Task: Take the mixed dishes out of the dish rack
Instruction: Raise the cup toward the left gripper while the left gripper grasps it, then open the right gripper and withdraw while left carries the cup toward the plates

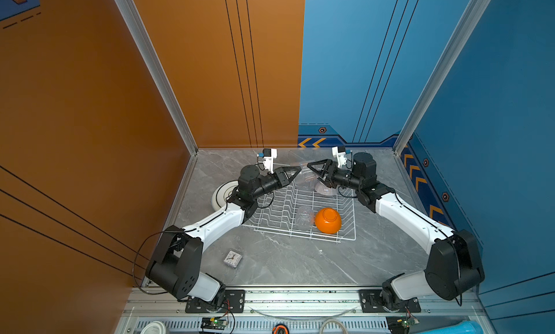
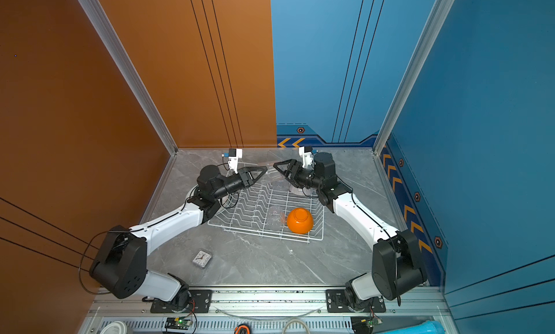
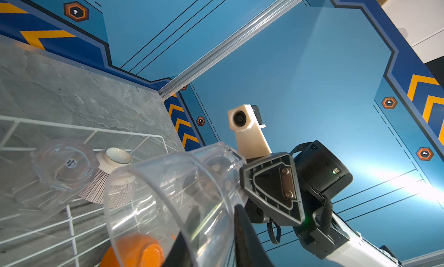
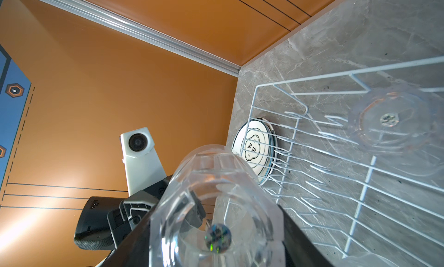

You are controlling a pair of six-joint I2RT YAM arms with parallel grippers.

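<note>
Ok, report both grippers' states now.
Left gripper: closed on the clear tumbler, at its rim.
Right gripper: closed around that tumbler's body.

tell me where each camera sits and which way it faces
Top views: high over the arms' bases, looking down on the grey marble table and white wire dish rack; left arm, right arm, left gripper, right gripper.
Left wrist: on left arm, facing the blue wall; shows the right gripper.
Right wrist: on right arm, facing the orange wall; shows the left gripper.
Shared: both wrist views see the clear faceted glass tumbler between the grippers.
</note>
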